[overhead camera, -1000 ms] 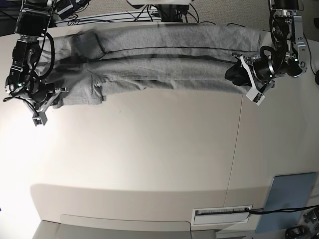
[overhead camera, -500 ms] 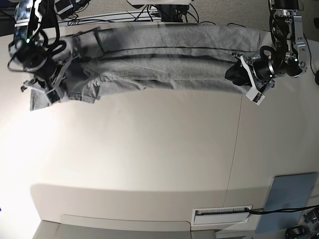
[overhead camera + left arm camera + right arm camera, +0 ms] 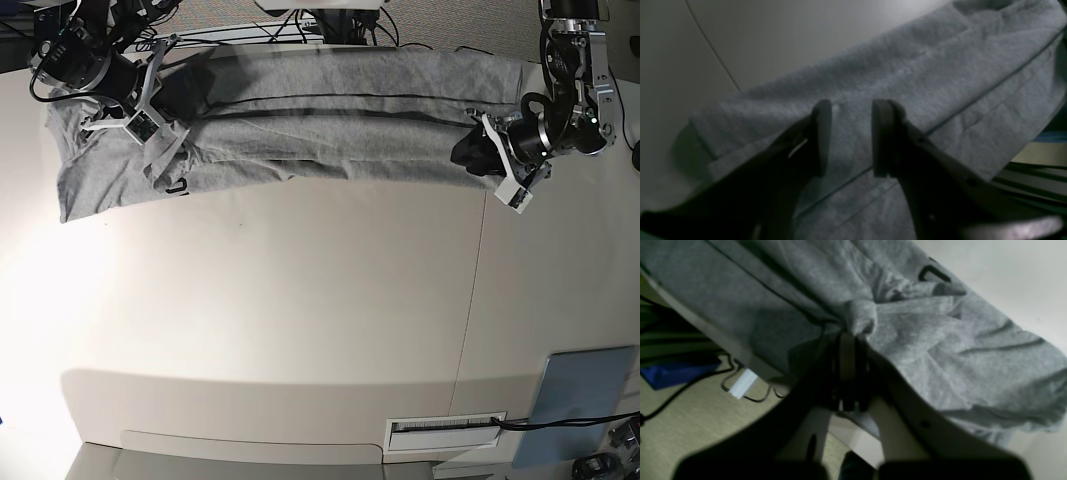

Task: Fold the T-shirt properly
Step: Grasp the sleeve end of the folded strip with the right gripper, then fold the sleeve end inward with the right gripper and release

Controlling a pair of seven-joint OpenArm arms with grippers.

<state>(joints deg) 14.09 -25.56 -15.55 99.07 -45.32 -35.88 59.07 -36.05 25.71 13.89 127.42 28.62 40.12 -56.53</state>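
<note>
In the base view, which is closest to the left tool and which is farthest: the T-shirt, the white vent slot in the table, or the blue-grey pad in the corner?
1. T-shirt: right beside the left tool, at the table's far edge.
2. Blue-grey pad: near-right corner, on the tool's own side.
3. White vent slot: near edge, lowest in the picture; only slightly farther than the pad.

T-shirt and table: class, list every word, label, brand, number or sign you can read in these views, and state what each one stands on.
None can be read in full.
T-shirt: black block lettering, creased and mostly hidden in the folds; only part of one character shows in the right wrist view, unreadable.
White strip at the table's near edge: fine dark marks, too small to read.
</note>
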